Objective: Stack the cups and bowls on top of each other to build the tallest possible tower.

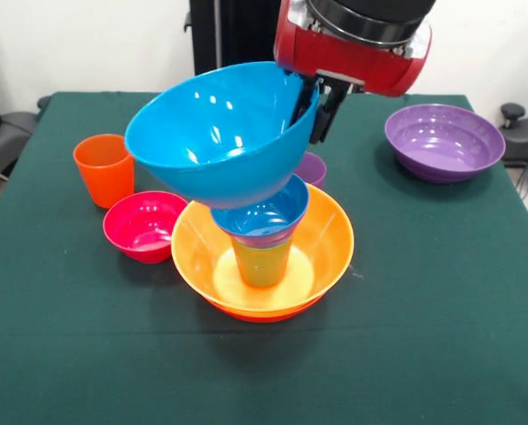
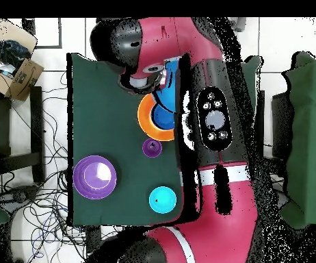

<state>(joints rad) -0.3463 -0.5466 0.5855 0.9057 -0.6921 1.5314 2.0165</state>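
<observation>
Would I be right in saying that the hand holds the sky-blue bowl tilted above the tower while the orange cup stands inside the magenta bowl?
Not quite: in the front view the orange cup stands on the table beside the magenta bowl, not inside it. The hand does hold the sky-blue bowl tilted above the tower.

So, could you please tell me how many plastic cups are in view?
3: the orange plastic tumbler beside the small magenta bowl, the lime green one standing in the large yellow-orange bowl, the purple one behind it, partly hidden.
</observation>
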